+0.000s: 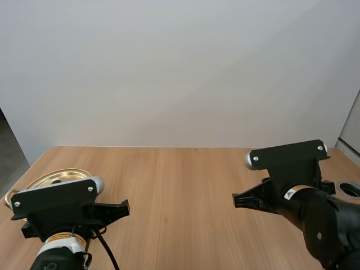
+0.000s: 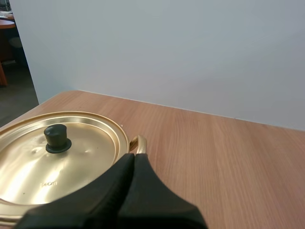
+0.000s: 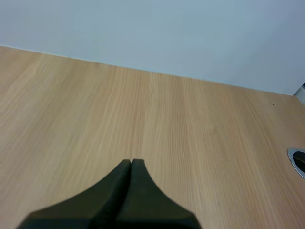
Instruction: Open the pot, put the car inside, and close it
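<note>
A gold pot with its lid [image 2: 52, 162] on stands at the table's left edge; the lid has a black knob [image 2: 57, 139] and one side handle [image 2: 139, 143] shows. In the high view the pot's lid [image 1: 53, 178] peeks out behind my left arm [image 1: 56, 205]. My left gripper [image 2: 133, 160] is shut on nothing, its fingers lying together as one dark wedge, its tip just right of the pot's handle and above the rim. My right gripper [image 3: 131, 164] is also shut on nothing, over bare wood at the table's right side.
The wooden table [image 1: 180, 185] runs back to a plain white wall. A round metal-rimmed cable hole [image 1: 350, 188] sits at the table's right edge, close to my right arm [image 1: 292, 169]; it is also beside the right gripper as the cable hole [image 3: 298, 161].
</note>
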